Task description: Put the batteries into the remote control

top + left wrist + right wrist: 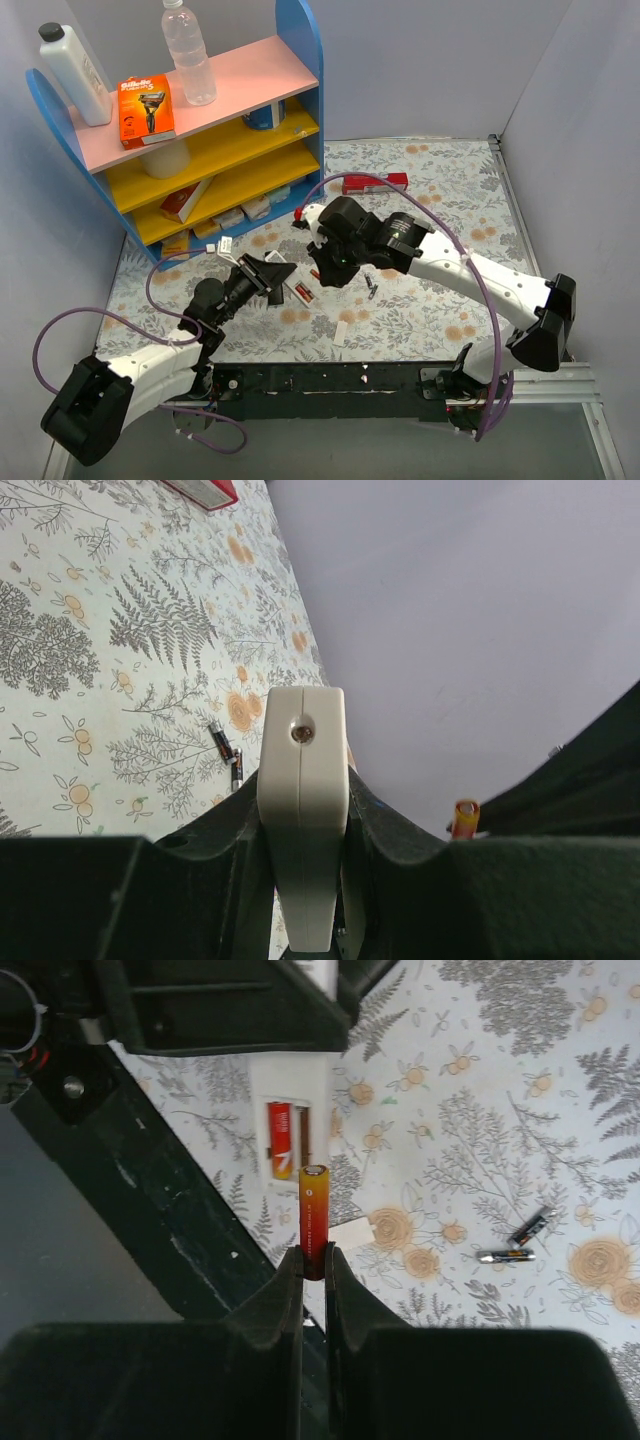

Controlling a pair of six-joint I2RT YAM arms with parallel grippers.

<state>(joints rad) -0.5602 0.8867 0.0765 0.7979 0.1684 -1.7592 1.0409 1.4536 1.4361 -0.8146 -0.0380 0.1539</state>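
Left gripper [302, 830]: clenched on the white remote [302, 770], gripping its sides.
Loaded battery [279, 1140]: red, in the remote's open compartment.
Right gripper [313, 1263]: pinching an orange battery [313, 1210], just right of the remote.
Spare batteries [520, 1242]: two dark cells, farther right of the remote.

The table [440, 180] wore a cloth printed with grey ferns and orange flowers. Plain pale grey walls [430, 60] closed it on the far, left and right edges. In the far left corner stood a shelf unit [255, 70] with blue sides, a pink top board and two yellow boards below. The light was even and soft.
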